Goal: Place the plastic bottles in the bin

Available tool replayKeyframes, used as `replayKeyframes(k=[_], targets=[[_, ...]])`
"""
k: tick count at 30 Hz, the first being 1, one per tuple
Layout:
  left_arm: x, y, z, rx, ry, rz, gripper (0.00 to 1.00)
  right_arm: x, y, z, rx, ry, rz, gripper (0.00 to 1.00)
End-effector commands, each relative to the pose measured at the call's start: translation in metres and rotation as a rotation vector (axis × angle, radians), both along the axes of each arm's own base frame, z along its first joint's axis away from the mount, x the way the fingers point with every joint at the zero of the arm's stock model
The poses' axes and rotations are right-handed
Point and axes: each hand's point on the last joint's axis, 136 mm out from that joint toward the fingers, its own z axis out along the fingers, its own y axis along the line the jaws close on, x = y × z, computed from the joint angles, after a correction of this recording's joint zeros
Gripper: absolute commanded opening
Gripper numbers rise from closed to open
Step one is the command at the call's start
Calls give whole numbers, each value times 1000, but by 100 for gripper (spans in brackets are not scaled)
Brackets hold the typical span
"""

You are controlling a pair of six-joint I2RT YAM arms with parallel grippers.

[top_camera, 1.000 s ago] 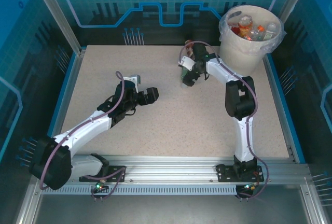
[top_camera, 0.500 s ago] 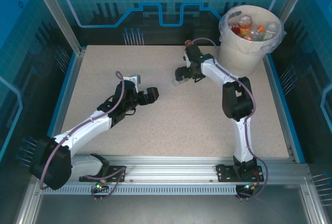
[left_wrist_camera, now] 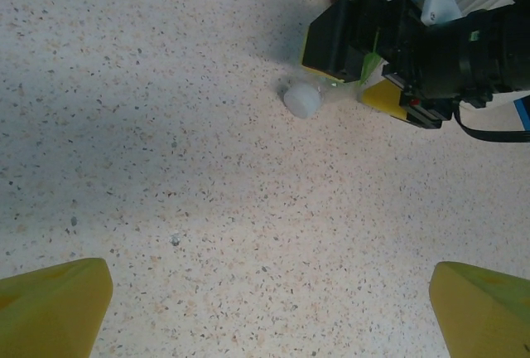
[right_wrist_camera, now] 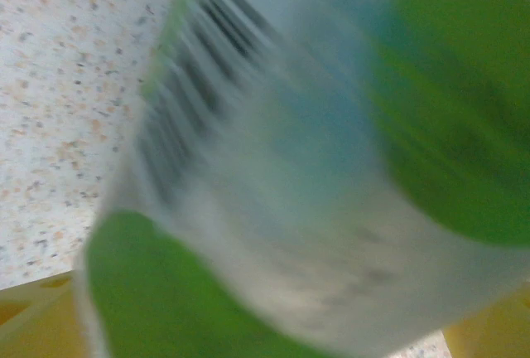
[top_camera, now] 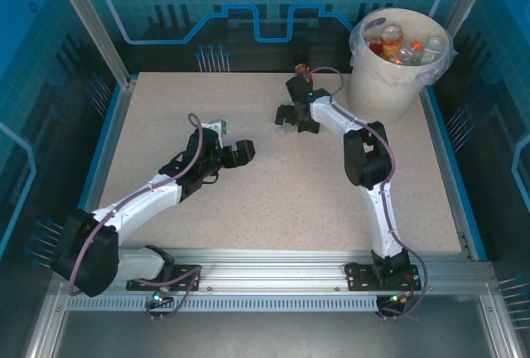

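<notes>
Right jaws astride green-labelled bottle (right_wrist_camera: 273,167)

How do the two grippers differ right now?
The left gripper is over the tabletop with nothing between its jaws; the right gripper straddles a green-labelled bottle lying flat. The right is nearer the bin. Both stand open.
</notes>
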Motion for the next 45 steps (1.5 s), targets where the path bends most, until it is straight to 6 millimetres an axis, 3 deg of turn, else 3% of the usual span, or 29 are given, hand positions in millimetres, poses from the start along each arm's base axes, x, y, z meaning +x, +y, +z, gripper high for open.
replayKeyframes(k=[1,4,11,16,19,25,29,33,39,45], targets=[[2,-2,-2,-29,2,-6,99,-12,-5,-9,-70,37,-5,95],[2,-1,-2,-24,-1,-5,99,-14,-15,-4,-120,16,16,83],[2,-2,-2,-28,-1,-6,99,-11,-12,1,-155,-9,138,62],[1,-1,-1,-25,-5,-5,99,-13,-19,38,-182,-94,184,51],[1,-1,0,-26,-7,-8,99,-19,-20,74,-172,-180,224,47],[1,-3,9,-40,-23,-18,99,-32,-29,185,-49,-400,292,44],[1,-3,10,-46,-26,-16,99,-30,-55,259,118,-540,283,44],[1,-4,8,-53,-18,-16,99,-8,-103,315,290,-628,175,43],[2,-5,7,-60,-17,-12,99,34,-173,351,452,-702,-46,44],[4,-8,6,-67,-8,-19,99,71,-222,368,629,-775,-266,46]])
